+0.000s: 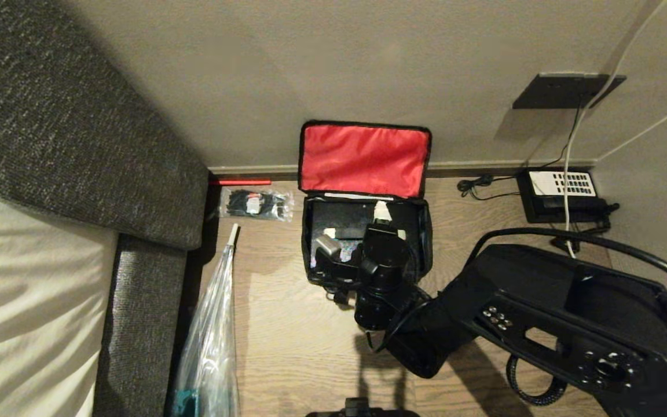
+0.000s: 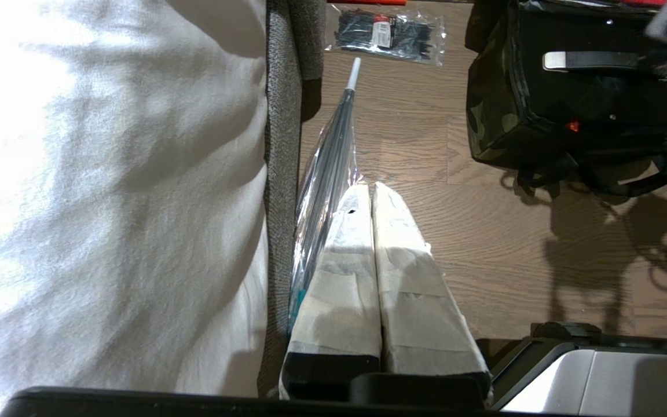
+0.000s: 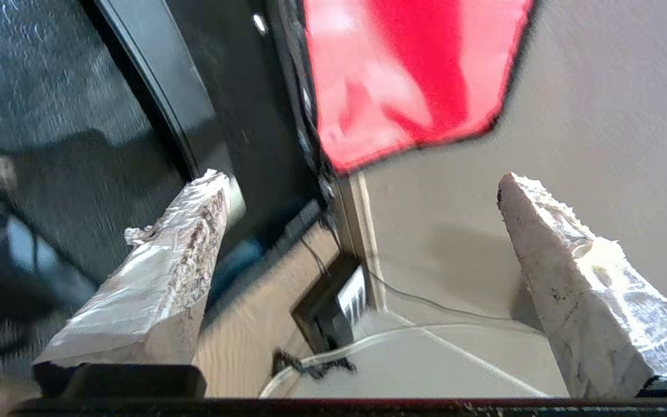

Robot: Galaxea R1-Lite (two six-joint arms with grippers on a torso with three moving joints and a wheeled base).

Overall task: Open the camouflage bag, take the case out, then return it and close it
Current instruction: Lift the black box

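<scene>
The camouflage bag (image 1: 420, 231) lies unzipped, flap at twelve o'clock; the case (image 1: 339, 220) sits inside. My right gripper (image 1: 362, 240), spread wide and empty, hovers above; closing remains.

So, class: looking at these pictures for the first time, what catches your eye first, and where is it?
The camouflage bag on the wooden floor, its bright red lid flap propped against the wall. The black case lies inside, and the right gripper hangs open above it.
</scene>
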